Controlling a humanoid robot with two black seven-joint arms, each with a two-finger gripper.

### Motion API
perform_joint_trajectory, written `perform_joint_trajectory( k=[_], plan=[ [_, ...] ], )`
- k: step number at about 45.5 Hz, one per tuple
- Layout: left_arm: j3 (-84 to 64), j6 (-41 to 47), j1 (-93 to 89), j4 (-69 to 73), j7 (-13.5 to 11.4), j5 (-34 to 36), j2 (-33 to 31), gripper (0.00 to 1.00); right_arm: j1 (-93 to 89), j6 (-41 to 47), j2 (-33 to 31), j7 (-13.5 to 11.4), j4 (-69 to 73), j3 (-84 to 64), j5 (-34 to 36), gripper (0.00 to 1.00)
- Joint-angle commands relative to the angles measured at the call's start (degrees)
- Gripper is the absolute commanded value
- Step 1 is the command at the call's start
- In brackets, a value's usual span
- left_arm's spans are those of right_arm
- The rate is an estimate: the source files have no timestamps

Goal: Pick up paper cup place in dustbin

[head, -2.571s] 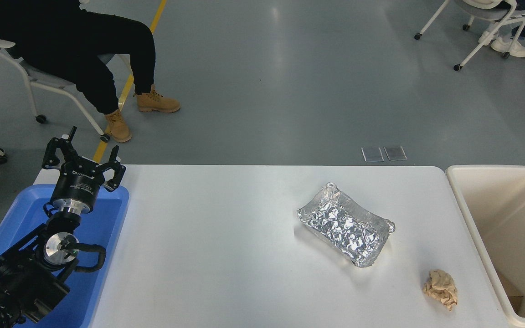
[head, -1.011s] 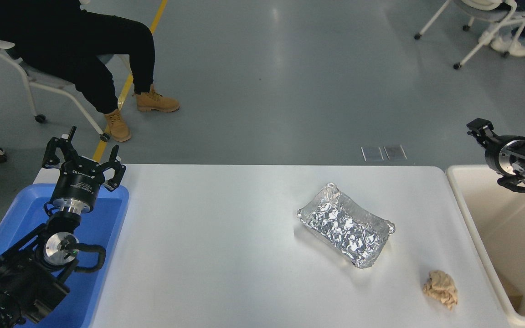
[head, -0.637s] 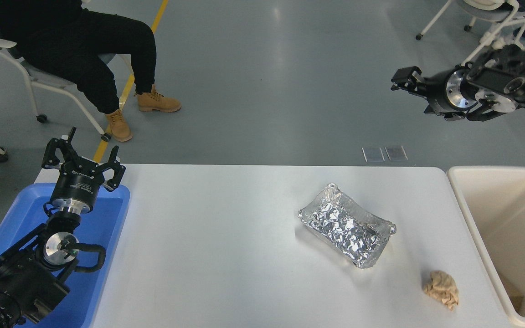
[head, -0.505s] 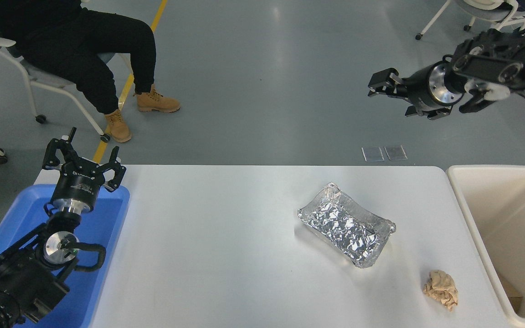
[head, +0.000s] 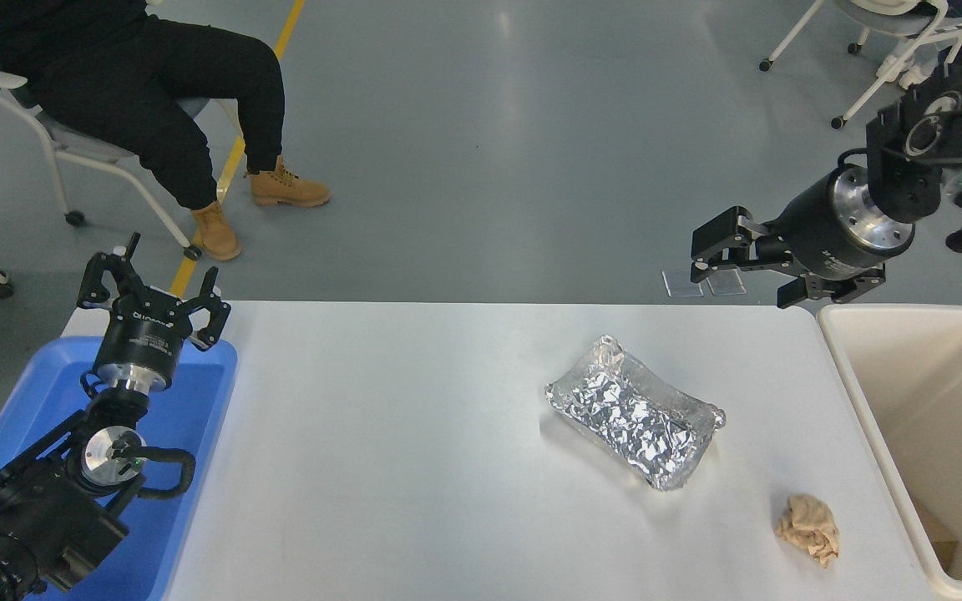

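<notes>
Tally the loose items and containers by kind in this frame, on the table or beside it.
Foil tray: 1
Crumpled brown paper ball: 1
Blue tray: 1
Cream dustbin: 1
Paper cup: 0 visible
Total: 4

The dustbin [head: 844, 367] is a large rectangular bin of cream plastic with a thick rounded rim and deep, smooth walls. It stands upright, mouth open upward, against the right edge of the worktop, its near-left wall running alongside that edge from the far right corner toward the near right corner. Its right side and near end are cut off by the picture's border. Low inside, near the bottom right, a brownish flat piece shows against the wall; what it is cannot be told. No paper cup can be made out anywhere on the worktop or inside the visible part of the bin.
</notes>
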Motion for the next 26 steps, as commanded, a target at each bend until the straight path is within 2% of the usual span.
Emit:
perform_joint_trajectory(
  k=[1, 26],
  plan=[
    [0.0, 0.0, 0.0, 0.0, 0.0, 0.02, 0.0, 0.99, 6.28, 3.48, -1.53, -0.03, 6.88, -3.35, -1.13, 1.0],
    [0.0, 0.0, 0.0, 0.0, 0.0, 0.02, 0.0, 0.99, 6.81, 3.92, -1.0, -0.03, 7.15, -4.05, -1.22, 1.0]
  ],
)
